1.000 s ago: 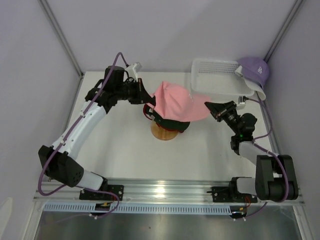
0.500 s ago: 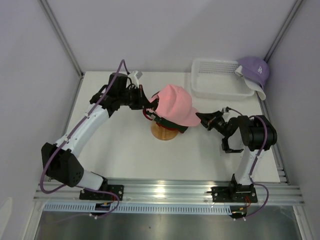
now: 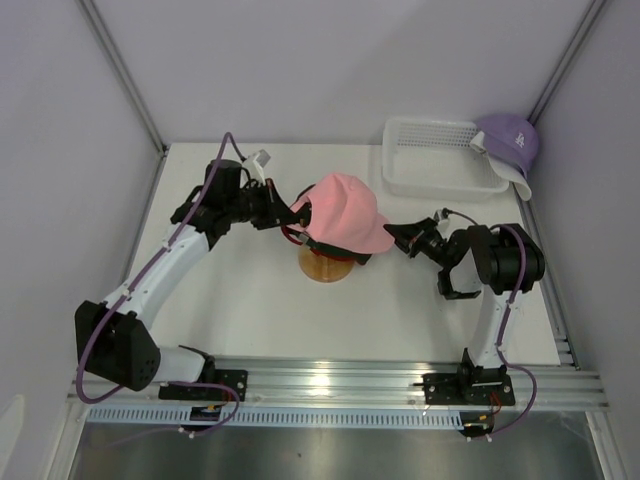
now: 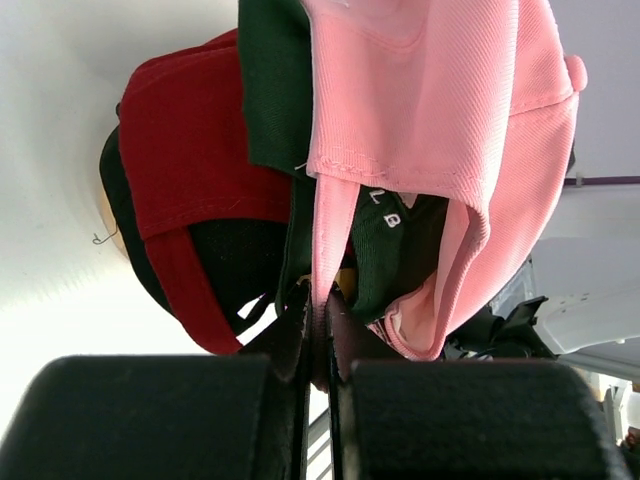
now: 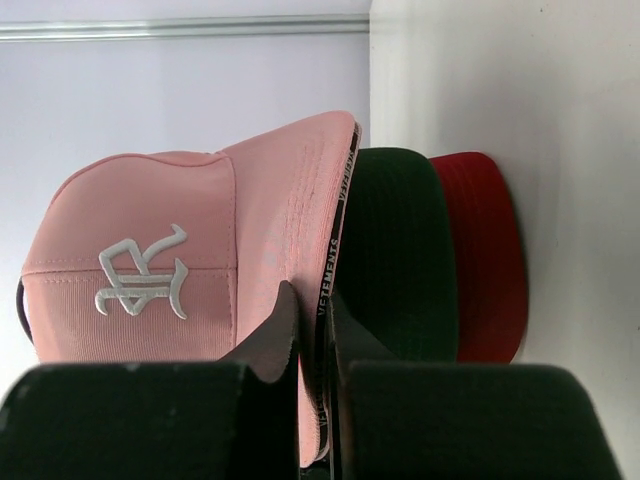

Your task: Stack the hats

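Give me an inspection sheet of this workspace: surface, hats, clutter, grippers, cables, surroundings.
Surface: white table, no spills seen.
Job's things: pink cap on top of dark cap and red cap on the wooden stand; lavender cap rests on the basket's far right corner.
Clutter: white mesh basket at far right.
Grippers: left gripper shut on the pink cap's rear edge; right gripper shut on its brim.
Cables: purple cables run along both arms, apart from the caps.
Surroundings: grey walls; metal rail at near edge.

"VETEMENTS" runs along brim edge of pink cap (image 5: 150, 250); other marks not legible.
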